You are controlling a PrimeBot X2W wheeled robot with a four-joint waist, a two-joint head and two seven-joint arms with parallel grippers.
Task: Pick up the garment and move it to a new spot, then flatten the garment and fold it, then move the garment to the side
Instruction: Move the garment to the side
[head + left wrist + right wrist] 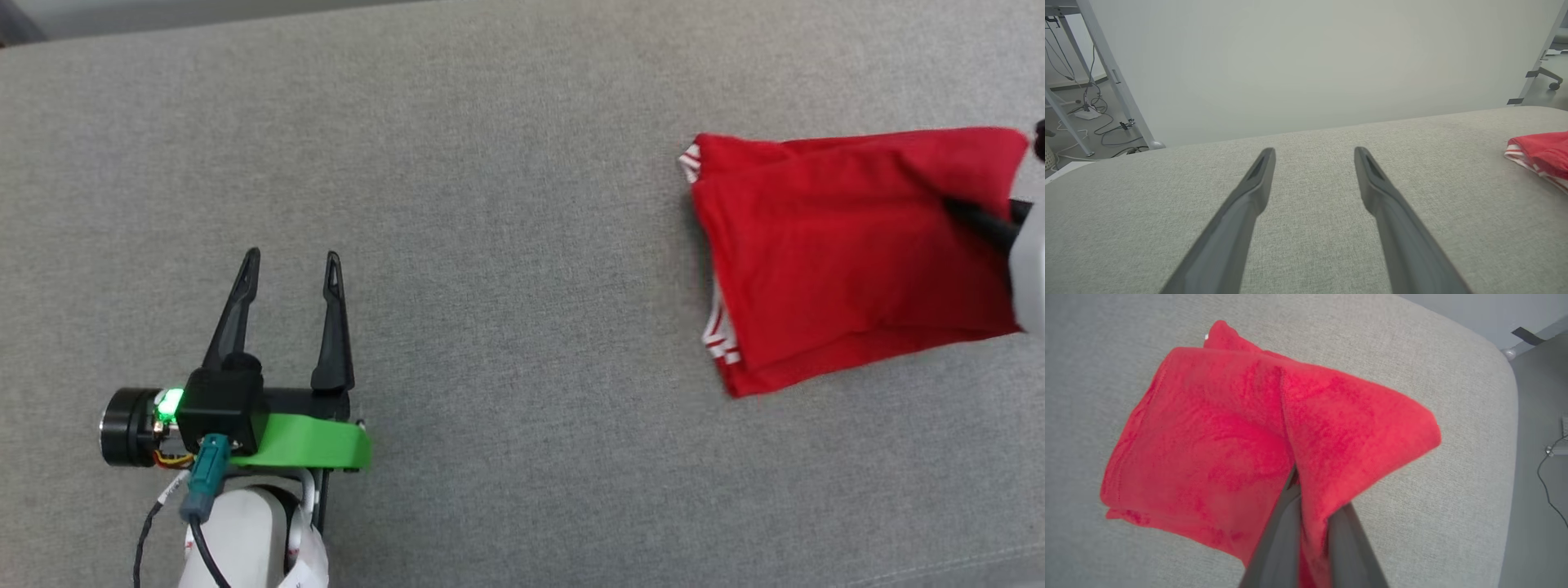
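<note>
"red jersey cloth, that's the garment [849,261], folded into a rough block and held up at the right side of the bench [522,204]. see the striped trim?"

"red and white, yes. it peeks out along the block's left edge, at the upper corner and again at the lower one. from the left wrist view the garment [1541,153] sits far off to the right, stripes facing that way."

"and the right pincer [963,211]?"

"narrow, closed on the cloth. it comes in from the right edge of the head view, one dark finger laid over the upper right part of the fold. in its own wrist view the right pincer [1314,498] has a ridge of the garment [1208,437] nipped between both fingers, and the cloth rises to a peak there while the rest slopes down from the grip."

"is that pinched part off the surface?"

"the peak stands up, but how far i cannot tell."

"the left pincer [292,261]?"

"wide, holding nothing, well apart from the garment, at the lower left over bare grey weave. green band and a small green light behind the fingers. in its wrist view the left pincer [1314,151] points along the bench [1306,245] toward a pale wall."

"beyond that?"

"metal frame legs [1106,69] and loose cables [1094,118] on the floor, left of the wall."
</note>
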